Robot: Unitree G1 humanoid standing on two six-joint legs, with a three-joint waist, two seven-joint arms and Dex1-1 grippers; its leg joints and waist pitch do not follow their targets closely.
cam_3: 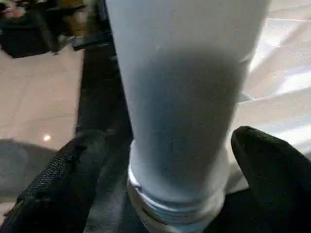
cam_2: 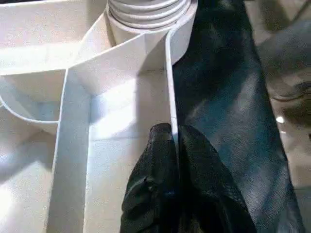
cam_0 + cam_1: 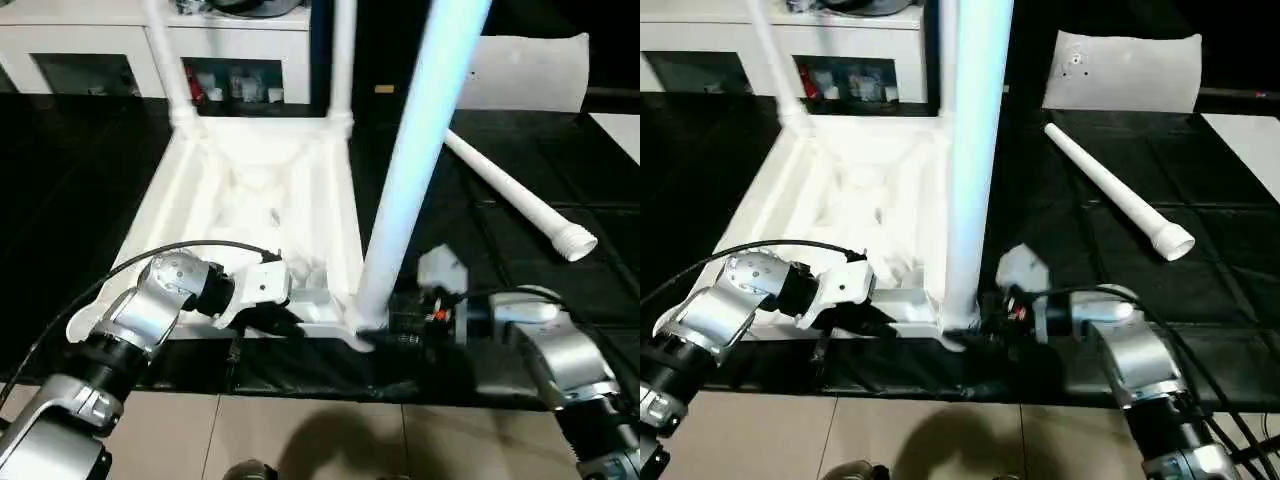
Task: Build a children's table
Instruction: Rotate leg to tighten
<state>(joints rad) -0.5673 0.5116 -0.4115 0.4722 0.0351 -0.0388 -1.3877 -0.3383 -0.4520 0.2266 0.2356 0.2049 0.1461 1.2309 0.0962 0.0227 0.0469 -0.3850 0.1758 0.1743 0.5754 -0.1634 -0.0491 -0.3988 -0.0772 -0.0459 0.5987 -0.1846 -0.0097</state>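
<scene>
The white tabletop lies upside down on a black mat, ribbed underside up. Two legs stand in its far corner sockets. A third leg stands upright in the near right socket. My right gripper is open, with one black finger on each side of this leg's base, close to it. My left gripper is shut on the thin near rim of the tabletop, a little left of that socket. A fourth leg lies loose on the mat to the right.
A white flat panel lies at the back right. A white cabinet with open shelves stands behind the tabletop. The black mat ends just in front of my arms, where light floor tiles begin.
</scene>
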